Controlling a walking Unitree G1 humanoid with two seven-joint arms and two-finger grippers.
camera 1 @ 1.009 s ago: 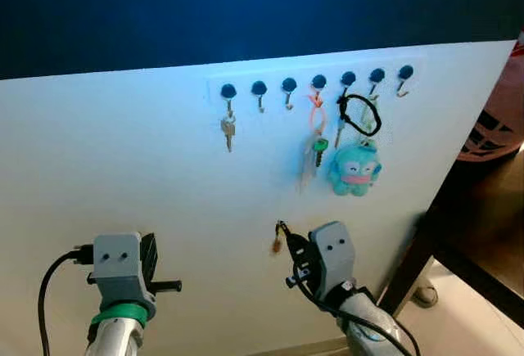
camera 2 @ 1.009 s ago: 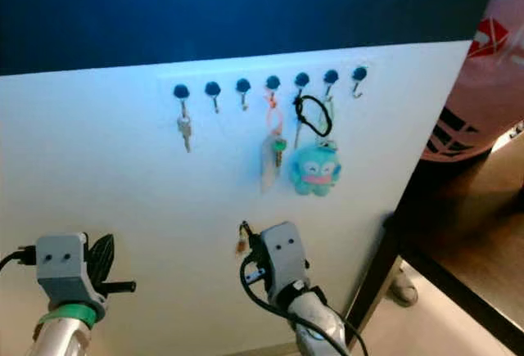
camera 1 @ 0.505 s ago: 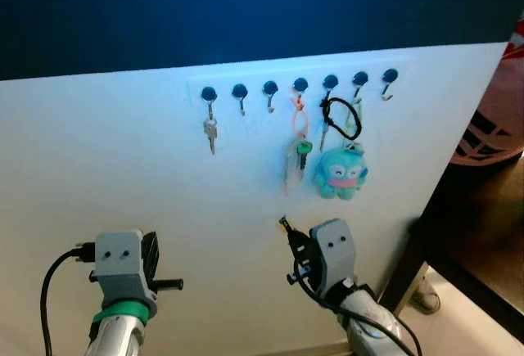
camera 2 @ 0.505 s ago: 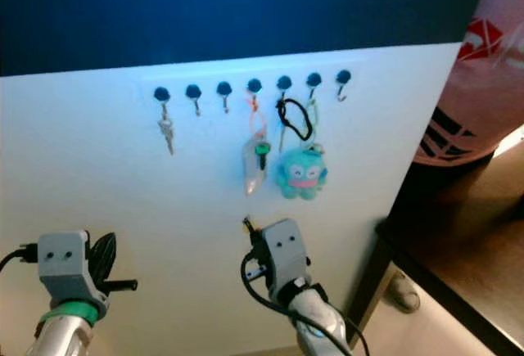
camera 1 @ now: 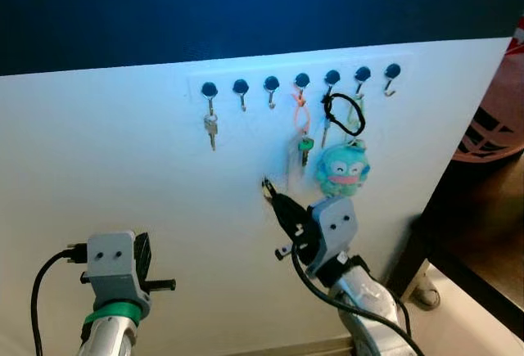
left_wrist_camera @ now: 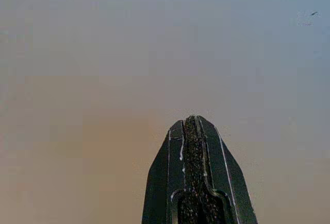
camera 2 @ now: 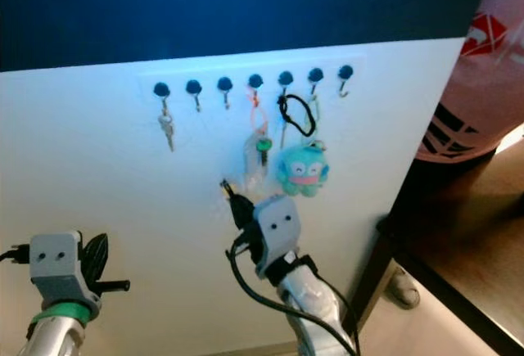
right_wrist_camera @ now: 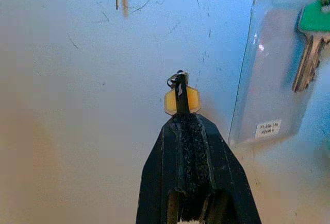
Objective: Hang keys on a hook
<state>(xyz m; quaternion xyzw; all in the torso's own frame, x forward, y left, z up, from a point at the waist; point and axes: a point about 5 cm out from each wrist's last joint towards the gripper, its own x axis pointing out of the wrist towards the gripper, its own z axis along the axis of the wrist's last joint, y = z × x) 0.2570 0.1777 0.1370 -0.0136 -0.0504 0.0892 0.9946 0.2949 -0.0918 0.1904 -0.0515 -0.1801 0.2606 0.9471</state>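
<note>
The right pincer [camera 1: 274, 198] is gripping a yellow-headed key [right_wrist_camera: 181, 99] against the white board [camera 1: 106, 159], below the hook row [camera 1: 271, 85] and beside the green key [camera 1: 304, 145]. The left pincer [left_wrist_camera: 192, 131], pressed closed on nothing, is hovering near the board's lower edge.

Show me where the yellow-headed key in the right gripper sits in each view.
Left eye view: yellow-headed key at the right gripper tip, below the hook row.
Right eye view: same place, against the white board.
Right wrist view: centre, pinched between shut fingers.
Left wrist view: left gripper facing the board.
Shared landmark: green-capped key hanging nearby.
</note>
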